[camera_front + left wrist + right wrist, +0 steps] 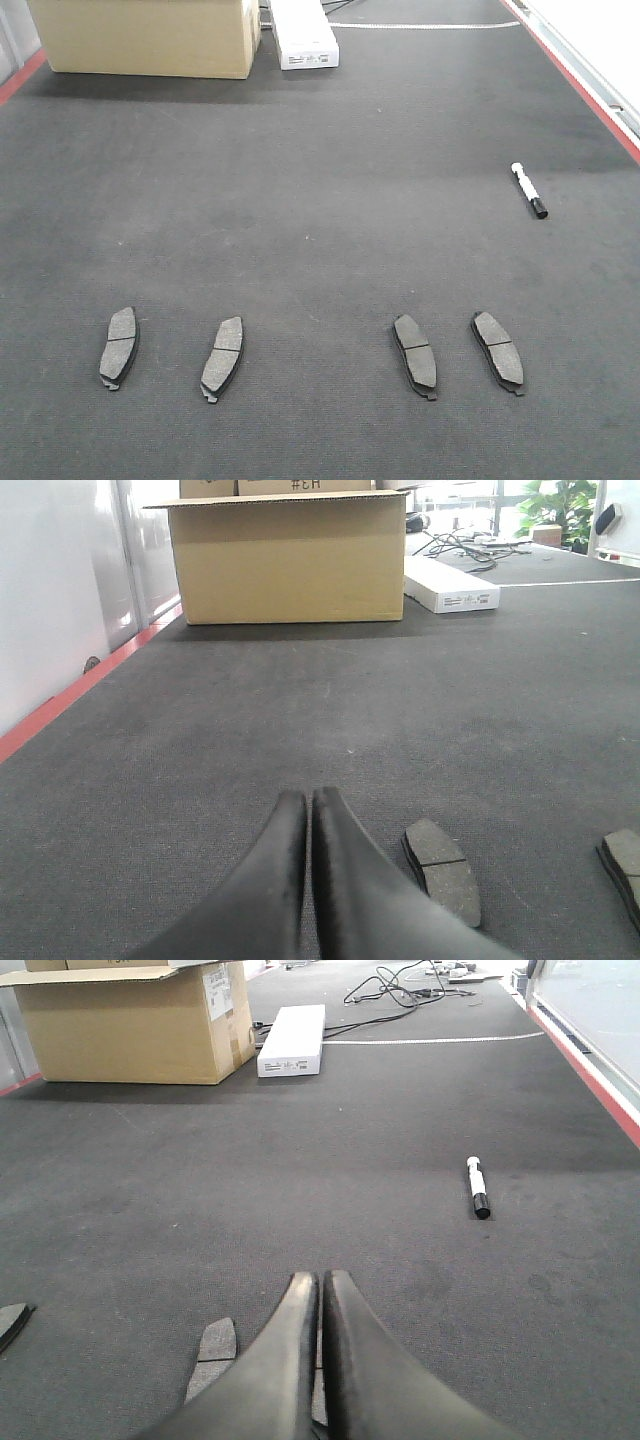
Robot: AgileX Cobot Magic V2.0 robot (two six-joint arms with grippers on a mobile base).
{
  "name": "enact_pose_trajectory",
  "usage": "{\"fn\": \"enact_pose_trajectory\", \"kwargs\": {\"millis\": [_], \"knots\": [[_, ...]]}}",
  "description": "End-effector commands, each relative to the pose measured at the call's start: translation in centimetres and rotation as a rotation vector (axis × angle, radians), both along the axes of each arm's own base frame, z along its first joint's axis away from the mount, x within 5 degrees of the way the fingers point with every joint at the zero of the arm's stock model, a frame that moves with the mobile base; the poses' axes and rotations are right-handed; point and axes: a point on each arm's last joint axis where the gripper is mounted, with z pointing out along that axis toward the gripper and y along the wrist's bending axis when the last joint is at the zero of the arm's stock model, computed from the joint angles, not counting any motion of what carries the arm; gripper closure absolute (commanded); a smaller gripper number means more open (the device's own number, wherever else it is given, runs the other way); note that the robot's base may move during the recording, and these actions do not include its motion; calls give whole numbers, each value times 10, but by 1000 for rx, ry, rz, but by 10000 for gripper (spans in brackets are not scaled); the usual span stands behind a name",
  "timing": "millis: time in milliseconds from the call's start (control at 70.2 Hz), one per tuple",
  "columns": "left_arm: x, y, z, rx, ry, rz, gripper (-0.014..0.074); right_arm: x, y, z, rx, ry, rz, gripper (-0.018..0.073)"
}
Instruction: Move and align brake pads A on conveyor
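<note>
four small flat dark-grey curved brake pads lie nearest the front camera, in a loose row across the wide dark charcoal felt-like conveyor belt (320, 230) with red edge strips: the far-left pad (119, 347) at about 8 o'clock, the second pad (222, 358) at 7 o'clock, the third pad (415, 355) at 5 o'clock, the far-right pad (498, 351) at 4 o'clock. each is tilted a little; the left pair is well apart from the right pair. a white marker pen with a black cap (529, 189) lies at 2 o'clock. a tan cardboard box (150, 35) sits at 11 o'clock, with a flat white carton (303, 35) just beside it at 12.

in the wrist views the left gripper (309, 805) and the right gripper (321, 1285) each have black fingers pressed together, holding nothing, above the belt.
</note>
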Motion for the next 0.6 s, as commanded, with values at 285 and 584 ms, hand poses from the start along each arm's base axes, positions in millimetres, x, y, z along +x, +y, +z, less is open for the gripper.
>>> {"fn": "enact_pose_trajectory", "kwargs": {"millis": [285, 584], "knots": [[-2, -1, 11, -2, -99, -5, 604, 1, 0, 15, -46, -112, -1, 568], [-2, -1, 11, -2, -99, -5, 604, 5, 5, 25, -49, -198, -102, 568]]}}
